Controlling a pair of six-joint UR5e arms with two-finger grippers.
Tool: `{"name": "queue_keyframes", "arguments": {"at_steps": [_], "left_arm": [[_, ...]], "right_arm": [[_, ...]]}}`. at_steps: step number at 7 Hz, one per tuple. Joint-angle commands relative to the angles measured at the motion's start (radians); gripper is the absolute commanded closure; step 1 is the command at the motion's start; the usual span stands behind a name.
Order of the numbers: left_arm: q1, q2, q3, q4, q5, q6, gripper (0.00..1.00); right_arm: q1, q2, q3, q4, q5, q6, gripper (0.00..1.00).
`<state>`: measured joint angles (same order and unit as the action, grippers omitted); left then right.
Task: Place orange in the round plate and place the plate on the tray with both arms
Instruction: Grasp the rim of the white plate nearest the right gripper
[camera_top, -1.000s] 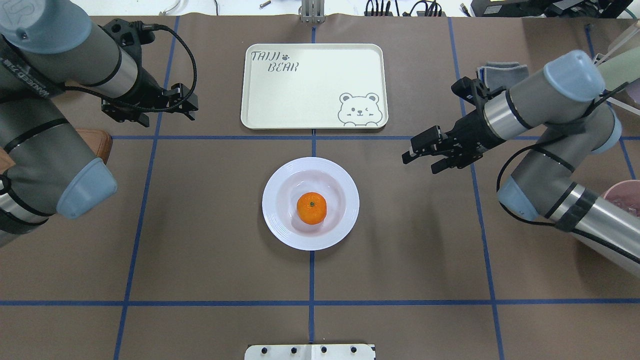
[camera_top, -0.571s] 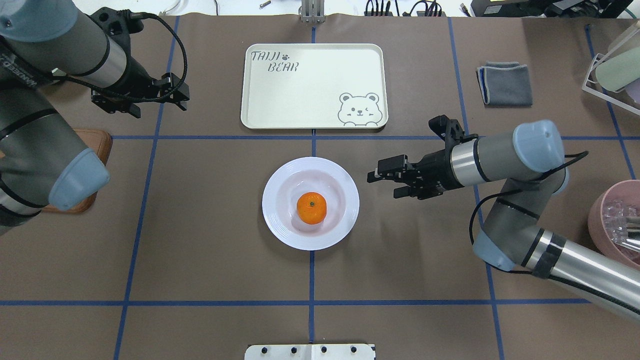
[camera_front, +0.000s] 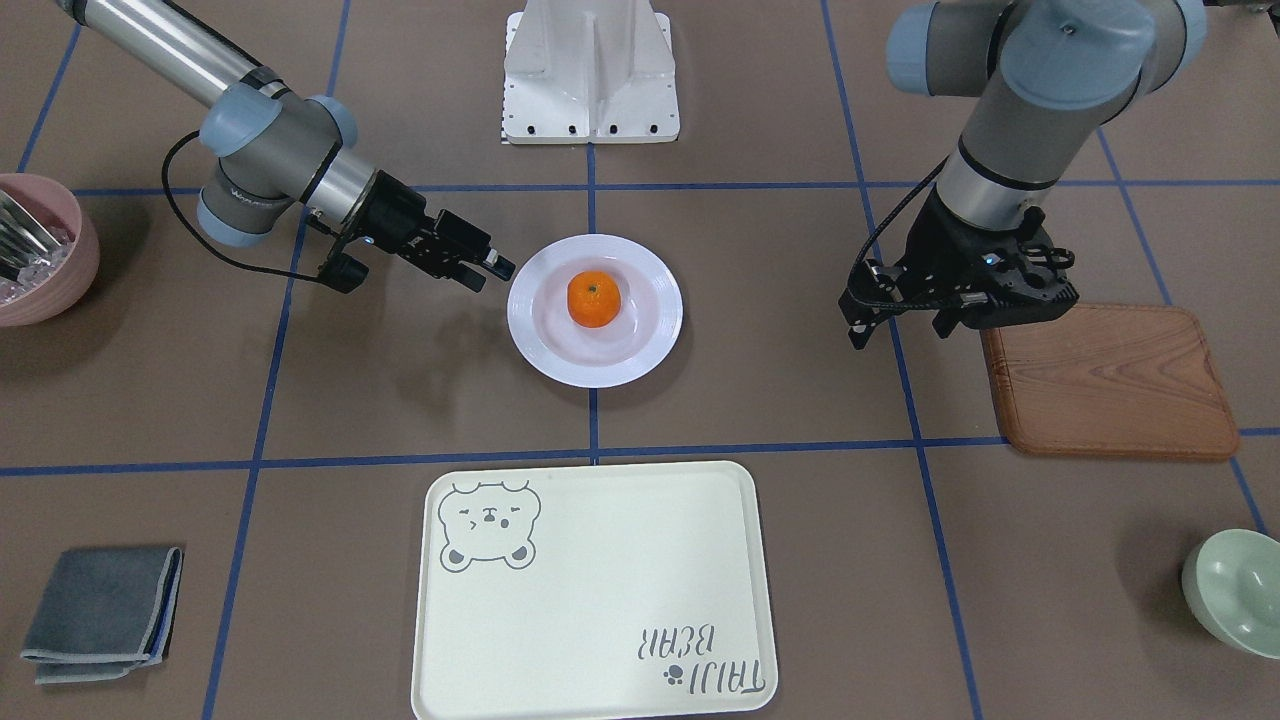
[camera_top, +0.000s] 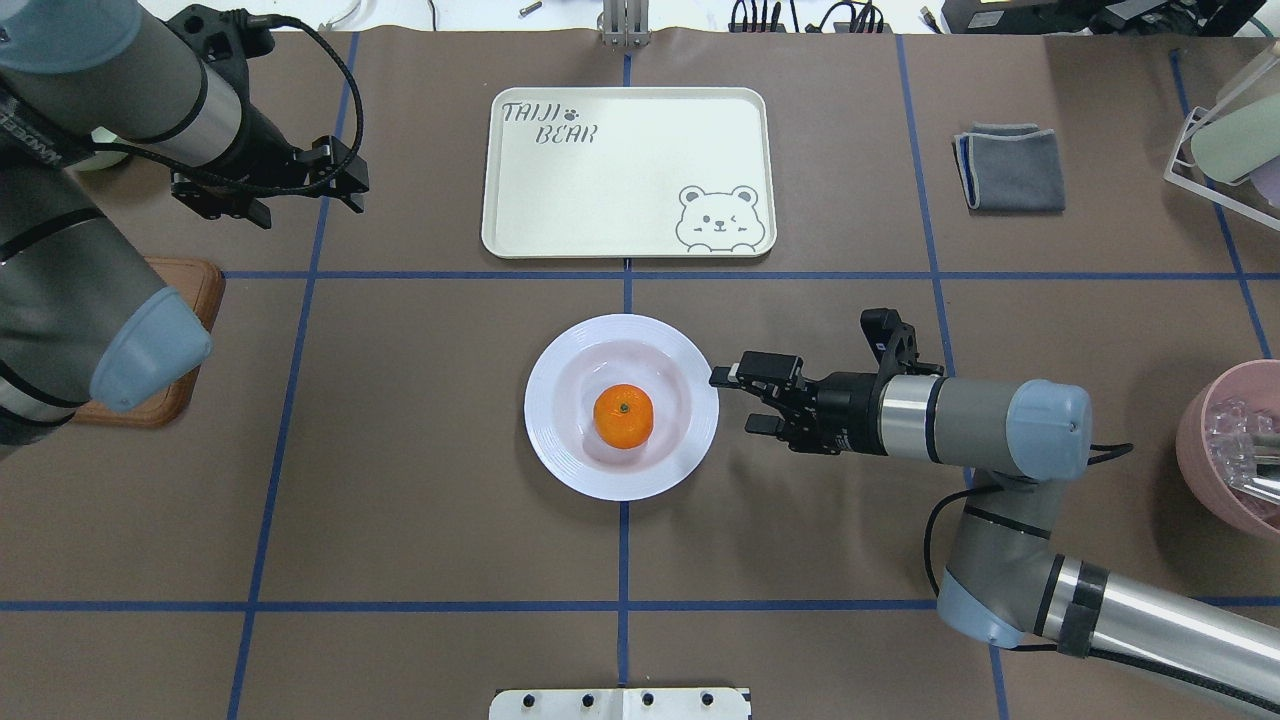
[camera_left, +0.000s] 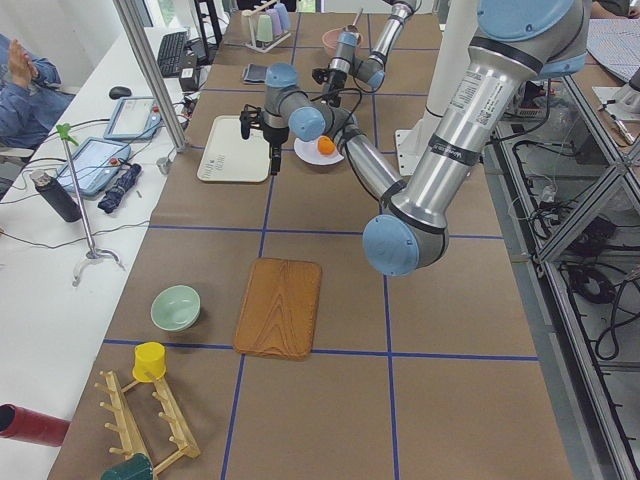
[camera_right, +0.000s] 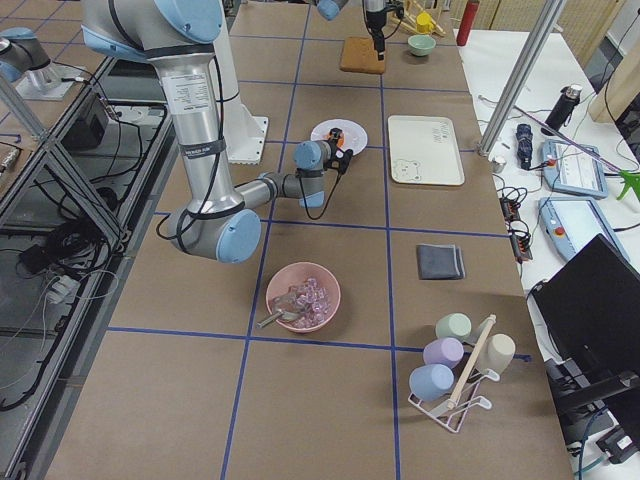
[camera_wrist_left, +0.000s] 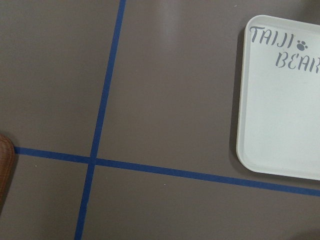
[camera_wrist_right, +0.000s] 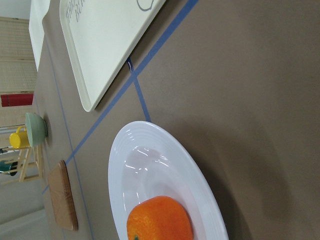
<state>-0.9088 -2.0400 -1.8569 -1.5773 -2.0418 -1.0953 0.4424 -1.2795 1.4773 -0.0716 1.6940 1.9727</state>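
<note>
The orange (camera_top: 623, 416) (camera_front: 592, 300) (camera_wrist_right: 160, 220) lies in the middle of the white round plate (camera_top: 560, 460) (camera_front: 527, 322) (camera_wrist_right: 125, 165) at the table's centre. The cream tray (camera_top: 620, 190) (camera_front: 590, 600) (camera_wrist_left: 280, 115) lies bare beyond the plate. My right gripper (camera_top: 738, 400) (camera_front: 492, 275) is open and tilted slantwise down, its fingertips right beside the plate's right rim; whether they touch it I cannot tell. My left gripper (camera_top: 358, 188) (camera_front: 900, 328) hangs open and holds nothing, over the table left of the tray and far from the plate.
A brown wooden board (camera_front: 1110, 385) (camera_top: 190, 290) lies under my left arm. A pale green bowl (camera_front: 1235, 590) is further out. A pink bowl with utensils (camera_top: 1235, 450) (camera_front: 40, 250) sits by my right arm. A grey cloth (camera_top: 1010, 168) and a cup rack (camera_top: 1225, 130) are far right.
My right arm swung in and down until its open gripper reached the plate's right rim. My left gripper drifted a little left and away. Plate and orange stayed put.
</note>
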Motion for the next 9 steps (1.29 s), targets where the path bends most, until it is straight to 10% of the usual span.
{"name": "queue_keyframes", "arguments": {"at_steps": [1, 5, 9], "left_arm": [[-0.001, 0.017, -0.001, -0.001, 0.0, 0.0, 0.02], [-0.001, 0.037, -0.001, -0.006, 0.0, 0.005, 0.02], [-0.002, 0.043, -0.008, -0.004, 0.0, 0.046, 0.02]], "right_arm": [[-0.062, -0.003, -0.029, 0.044, -0.109, 0.014, 0.02], [-0.07, 0.07, -0.054, -0.043, -0.116, 0.006, 0.08], [-0.079, 0.092, -0.069, -0.05, -0.132, 0.006, 0.48]]}}
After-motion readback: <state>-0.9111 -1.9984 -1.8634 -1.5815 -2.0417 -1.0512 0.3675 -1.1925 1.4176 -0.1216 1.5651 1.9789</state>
